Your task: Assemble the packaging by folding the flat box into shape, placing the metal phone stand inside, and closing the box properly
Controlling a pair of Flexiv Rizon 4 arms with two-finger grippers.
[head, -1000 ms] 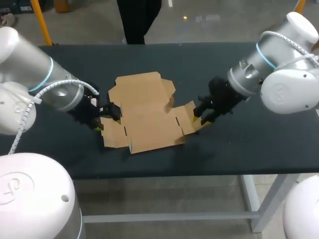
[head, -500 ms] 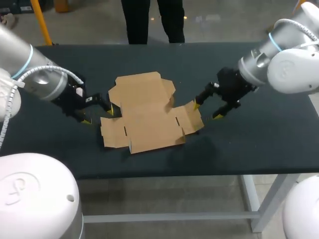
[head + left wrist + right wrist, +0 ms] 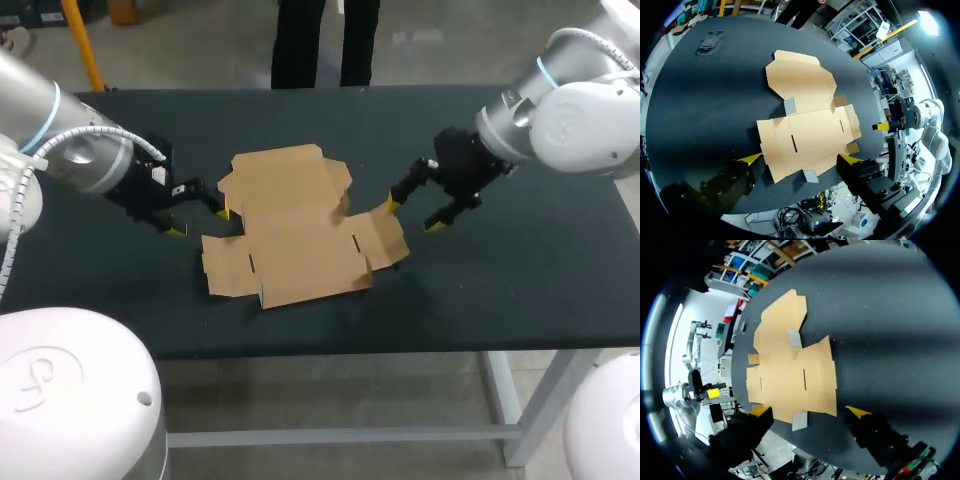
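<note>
At bench [image 3: 500, 290] middle, flat box [image 3: 295, 235] lies unfolded. Our left claw [image 3: 199, 222] hangs open just left of it; our right claw [image 3: 413, 216] open just right.

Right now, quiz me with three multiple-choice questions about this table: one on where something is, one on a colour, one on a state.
1. Where is the cardboard box?
A. Between the left gripper and the right gripper
B. Lifted off the table
C. At the table's far right corner

2. What colour is the table?
A. White
B. Dark, near black
C. Yellow

3. What state is the box in?
A. Closed
B. Flat and unfolded
C. Folded up with its lid open

Answers: 1 A, the box lies on the table with an open gripper on each side. 2 B, the bare top is dark all over. 3 B, its panels and flaps lie spread out.
</note>
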